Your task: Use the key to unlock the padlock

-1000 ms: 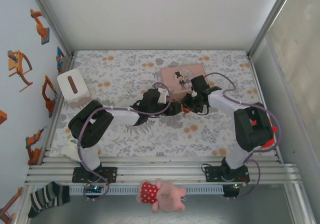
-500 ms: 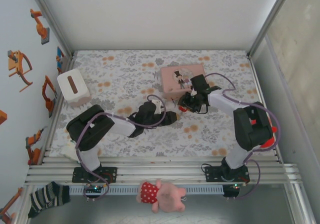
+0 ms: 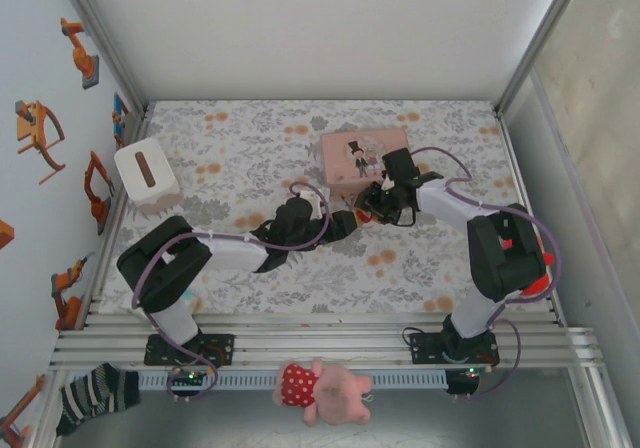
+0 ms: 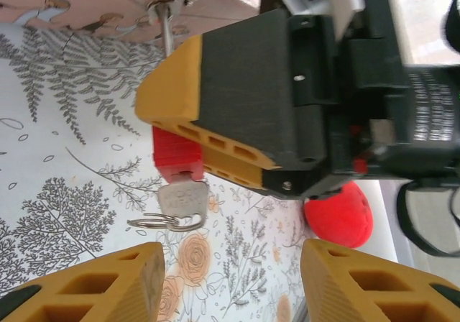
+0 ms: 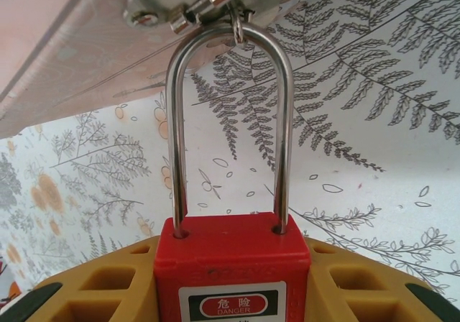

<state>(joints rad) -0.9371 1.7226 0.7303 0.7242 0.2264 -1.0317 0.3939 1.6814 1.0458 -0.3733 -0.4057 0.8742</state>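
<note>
Padlock (image 5: 232,261) pinched in R gripper (image 5: 231,297), key (image 4: 182,195) at its base, L gripper (image 4: 230,268) open just beside

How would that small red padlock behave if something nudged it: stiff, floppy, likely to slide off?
Probably stiff: the padlock has a blocky red body and a metal shackle. Nudged while free, it would likely swing rather than slide off, since the shackle is threaded through the hasp on the pink box. The key at its lower end might wobble loosely.
</note>
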